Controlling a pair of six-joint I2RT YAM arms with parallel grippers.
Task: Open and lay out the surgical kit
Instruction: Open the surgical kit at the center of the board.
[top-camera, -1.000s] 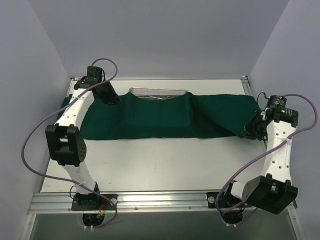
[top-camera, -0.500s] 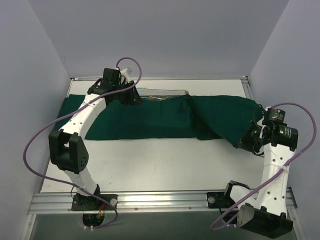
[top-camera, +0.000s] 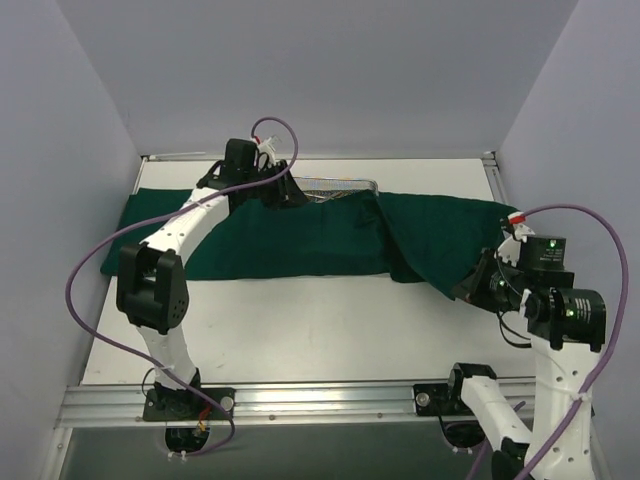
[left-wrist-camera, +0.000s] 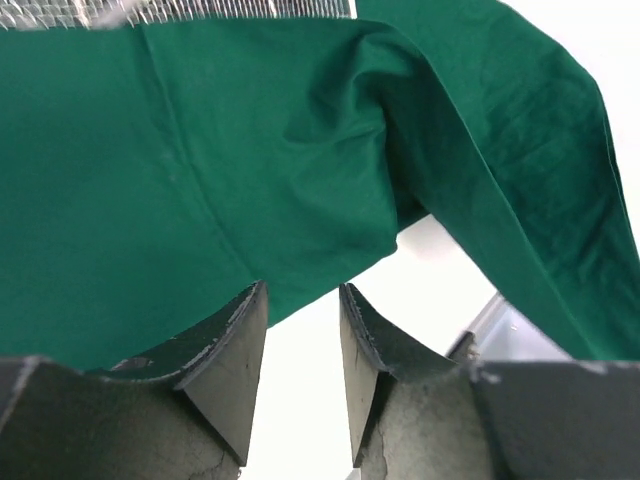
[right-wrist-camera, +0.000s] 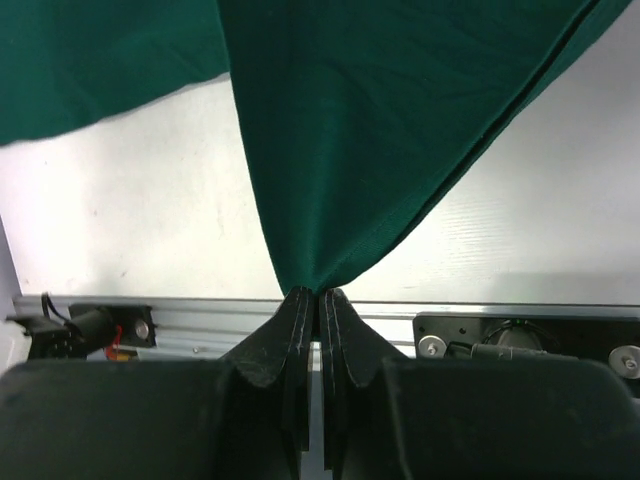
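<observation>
The surgical kit's dark green drape (top-camera: 300, 240) lies in a long band across the far half of the table. Part of the silver wire-mesh tray (top-camera: 340, 186) shows at the drape's far edge. My left gripper (top-camera: 290, 193) hovers over the drape beside the tray. In the left wrist view the left gripper (left-wrist-camera: 303, 292) is open, with nothing between the fingers, and the drape (left-wrist-camera: 200, 150) and the tray's mesh (left-wrist-camera: 180, 10) lie beyond. My right gripper (top-camera: 472, 290) is shut on the drape's right corner. In the right wrist view the right gripper (right-wrist-camera: 310, 293) pinches the cloth (right-wrist-camera: 380, 120), which rises taut from it. Parts of some metal instruments show in the tray.
The white table (top-camera: 320, 330) is walled left, right and behind by grey panels. An aluminium rail (top-camera: 320, 400) with both arm bases runs along the near edge. Purple cables (top-camera: 85, 270) loop off each arm.
My left arm has moved slightly right along the far edge, and its jaws have opened. My right gripper has drawn its corner nearer and slightly left.
</observation>
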